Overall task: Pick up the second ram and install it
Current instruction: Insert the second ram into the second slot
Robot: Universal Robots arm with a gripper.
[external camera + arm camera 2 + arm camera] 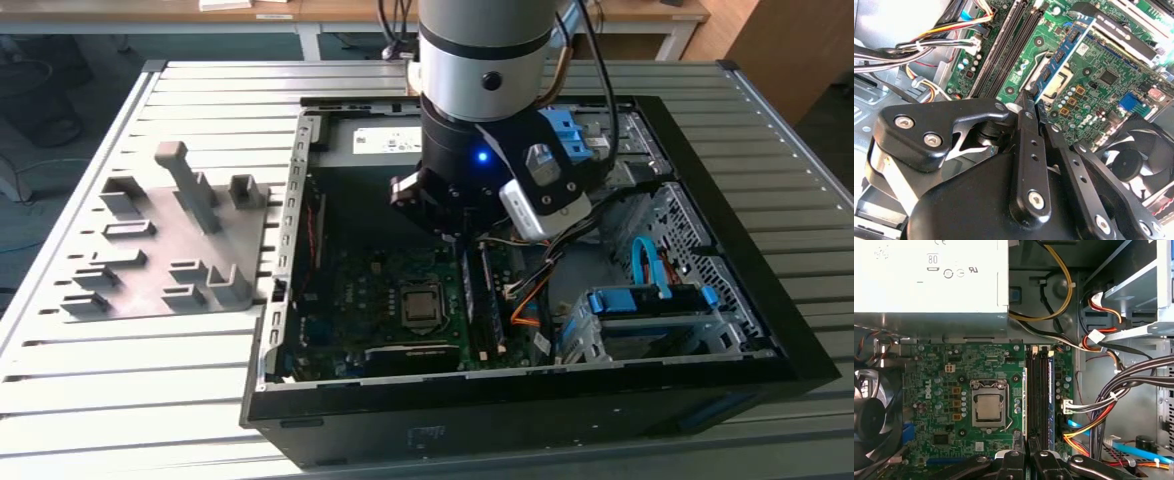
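Observation:
The second ram (1066, 50), a thin bluish stick with black chips and a small white label, sticks out from my gripper (1031, 97), whose black fingers are shut on its near end. It hangs above the green motherboard (1104, 75), apart from the black memory slots (1006, 50). In the first wrist view the ram (1025, 400) shows edge-on as a thin pale strip beside the slots (1040, 400), with the gripper (1027, 455) shut on it. In the exterior view the arm's wrist (467, 190) hangs inside the open computer case (747, 300), over the board.
The processor socket (988, 407) lies beside the slots and a black fan (871, 415) beyond it. Bundled cables (1114, 395) run on the slots' other side. A grey power supply (929, 277) sits past the board. A grey fixture plate (160, 235) lies at the exterior view's left.

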